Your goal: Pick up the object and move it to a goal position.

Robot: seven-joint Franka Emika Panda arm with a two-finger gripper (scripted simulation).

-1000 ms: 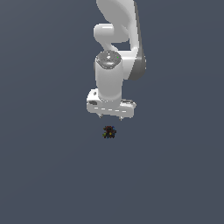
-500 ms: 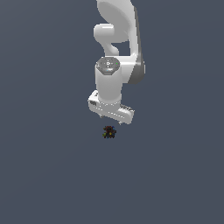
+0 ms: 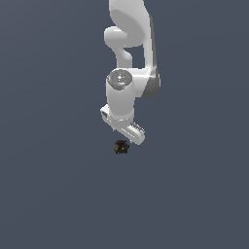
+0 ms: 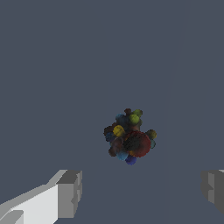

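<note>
The object (image 3: 121, 146) is a tiny dark lumpy cluster with reddish, green, yellow and blue specks, lying on the flat grey surface. In the wrist view the object (image 4: 129, 136) lies between and beyond the two grey fingertips (image 4: 70, 194). My white gripper (image 3: 124, 135) hangs pointing down just above the object in the exterior view, its body turned at an angle. In the wrist view my gripper (image 4: 142, 190) is open wide and holds nothing. The fingers themselves, except for their small tips, are hidden behind the hand in the exterior view.
The plain grey surface (image 3: 58, 194) extends all around the object. The white arm (image 3: 131, 44) rises above the gripper to the top of the exterior view. No other object shows.
The gripper has come lower toward the object and its hand has rotated, so the flange now sits slanted. The object has not moved.
</note>
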